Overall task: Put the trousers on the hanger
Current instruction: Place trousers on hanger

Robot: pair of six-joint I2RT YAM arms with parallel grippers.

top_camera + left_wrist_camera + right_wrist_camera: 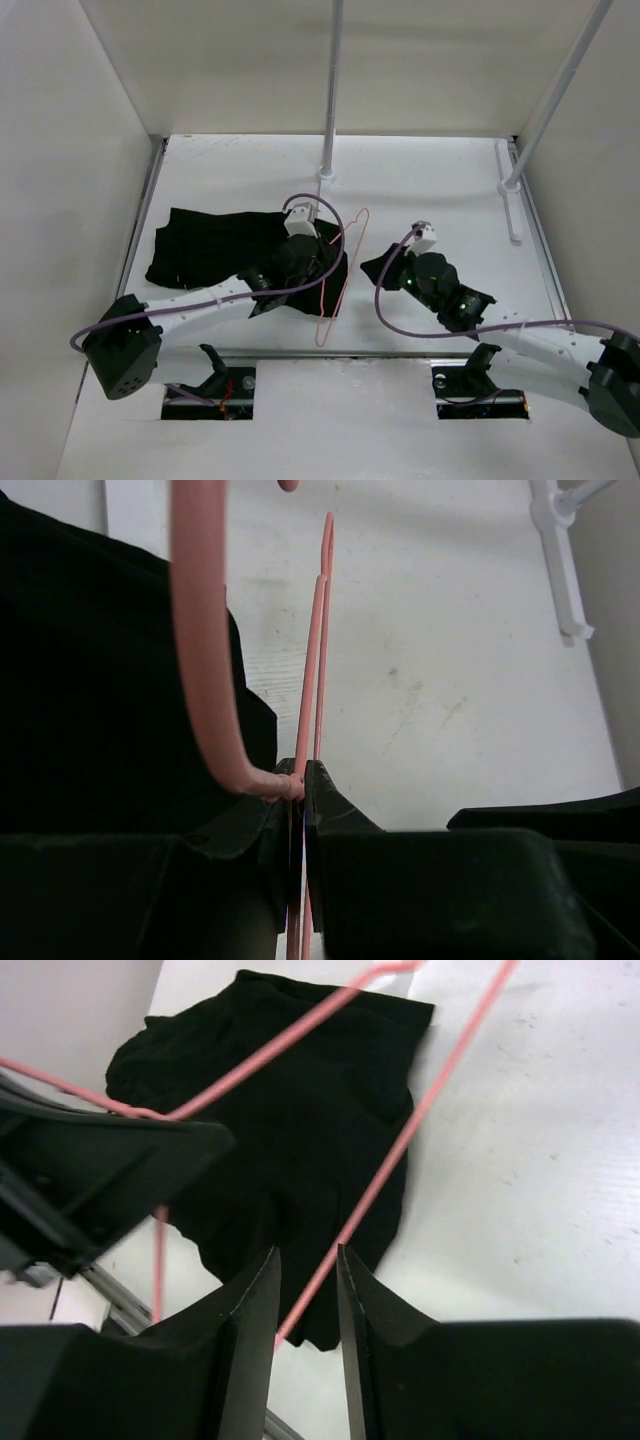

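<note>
Two items: trousers [215, 250], limp, soft black cloth heaped on table [430, 180], best pinched at an edge; hanger [200, 630], light stiff rod, over them, clamped in left gripper [302, 780]; right gripper [308, 1290] jaws narrowly apart, empty.

Trousers [250, 1160]: matt black soft cloth. Hanger [205, 630] over them: smooth, slightly glossy pink rod. Table [450, 680]: matt white, scuffed.

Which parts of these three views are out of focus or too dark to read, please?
Left wrist: the hanger rod nearest the lens is blurred and looks thick; the trousers are featureless black. Right wrist: the left gripper looks soft up close. Top external: evenly lit, sharp, faint shadows.
</note>
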